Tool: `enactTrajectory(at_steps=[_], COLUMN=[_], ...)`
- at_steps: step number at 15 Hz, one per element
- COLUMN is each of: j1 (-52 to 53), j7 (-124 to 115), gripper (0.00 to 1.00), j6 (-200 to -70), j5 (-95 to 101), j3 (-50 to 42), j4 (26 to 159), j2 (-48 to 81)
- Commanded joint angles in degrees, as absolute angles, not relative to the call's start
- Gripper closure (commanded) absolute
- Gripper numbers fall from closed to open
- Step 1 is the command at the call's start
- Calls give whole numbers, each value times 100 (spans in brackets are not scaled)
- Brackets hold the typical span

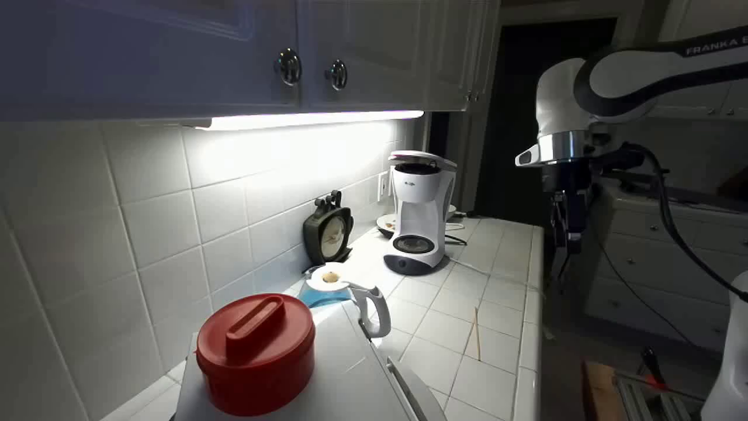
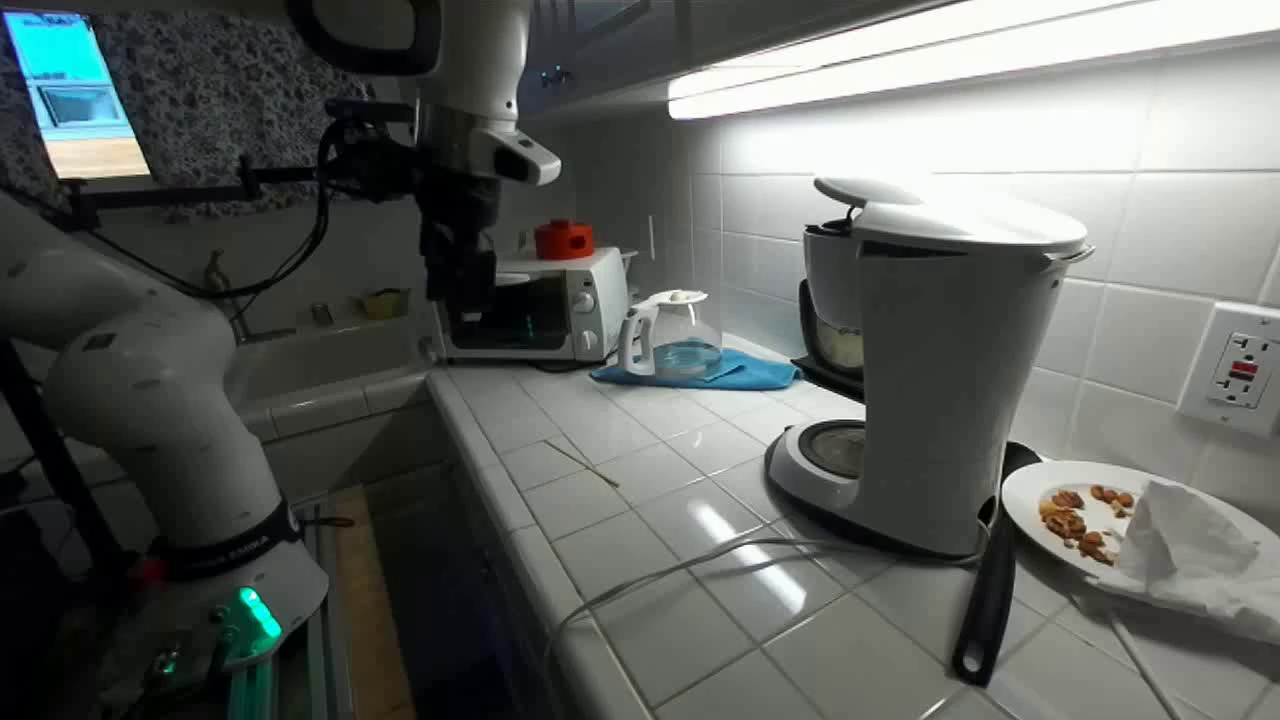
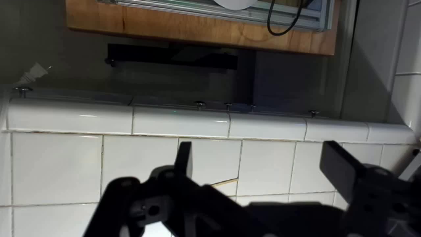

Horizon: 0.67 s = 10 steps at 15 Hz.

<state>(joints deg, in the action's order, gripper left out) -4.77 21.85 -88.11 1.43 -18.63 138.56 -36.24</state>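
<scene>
"Thin stick (image 3: 225, 182): where does it lie?"

"On the tiled surface (image 2: 850, 650), in front of the coffee maker (image 2: 935, 400) and apart from it."

"And the end effector (image 3: 258, 158)?"

"It hangs higher than the surface, apart from the coffee maker, fingers (image 3: 337, 168) spread wide, holding nothing."

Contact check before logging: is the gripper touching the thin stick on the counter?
Apart. Both exterior views show a clear gap: the gripper hangs well away from the thin stick on the counter.
</scene>
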Motion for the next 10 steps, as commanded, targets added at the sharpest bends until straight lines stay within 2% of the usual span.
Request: enactTrajectory(at_steps=[1,10], j1=[-575,-598], j7=[2233,2109], gripper=[0,0], j6=[-8805,-8750], j5=[104,75], j3=[-1786,-1789], j4=[13848,13792], j2=[-3600,-3456])
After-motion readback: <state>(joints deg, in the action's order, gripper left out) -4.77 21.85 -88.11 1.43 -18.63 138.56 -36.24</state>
